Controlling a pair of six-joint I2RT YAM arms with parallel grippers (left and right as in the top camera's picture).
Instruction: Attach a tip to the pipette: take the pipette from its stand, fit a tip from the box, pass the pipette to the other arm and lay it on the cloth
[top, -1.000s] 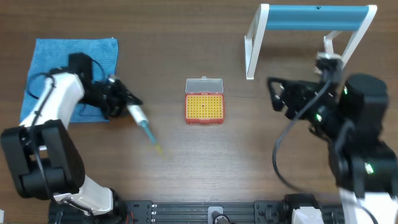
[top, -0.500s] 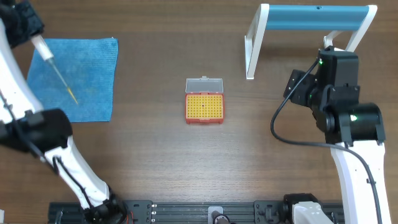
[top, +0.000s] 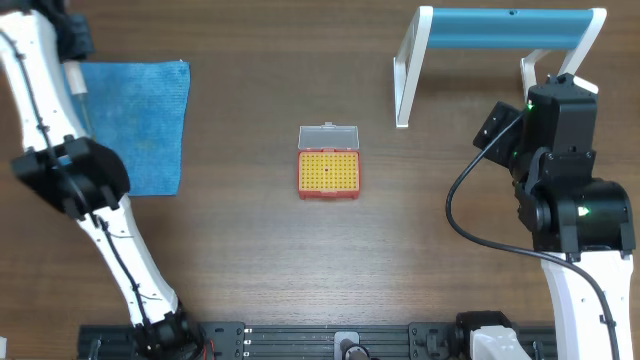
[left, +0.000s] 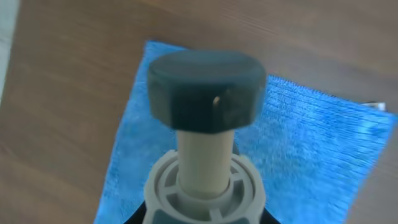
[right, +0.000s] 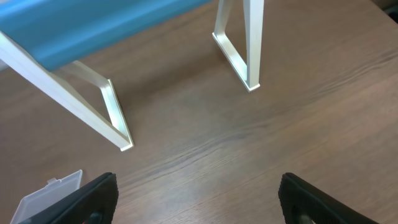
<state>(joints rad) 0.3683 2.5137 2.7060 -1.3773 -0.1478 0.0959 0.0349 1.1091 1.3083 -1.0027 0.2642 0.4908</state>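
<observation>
Red-walled and full of yellow tips, the tip box (top: 328, 174) sits at the middle of the bench (top: 300, 280), its lid folded back toward the far edge. Farther out on the right side, the right gripper (right: 196, 202) hangs with its fingers wide apart and nothing between them. Over the last second that arm has drawn back toward the stand (top: 510, 28) at the far-right corner. Toward the far-left corner lies the blue cloth (top: 135, 120). The left gripper (top: 72, 42), clamped on the pipette (left: 205, 93), was low by the cloth's inner edge a second ago and has since swung out and up. The pipette now hangs over the cloth with its plunger knob toward the wrist camera and its lower end hidden behind its own body. The handover looks done; only lowering the pipette and releasing it onto the cloth seems left.
</observation>
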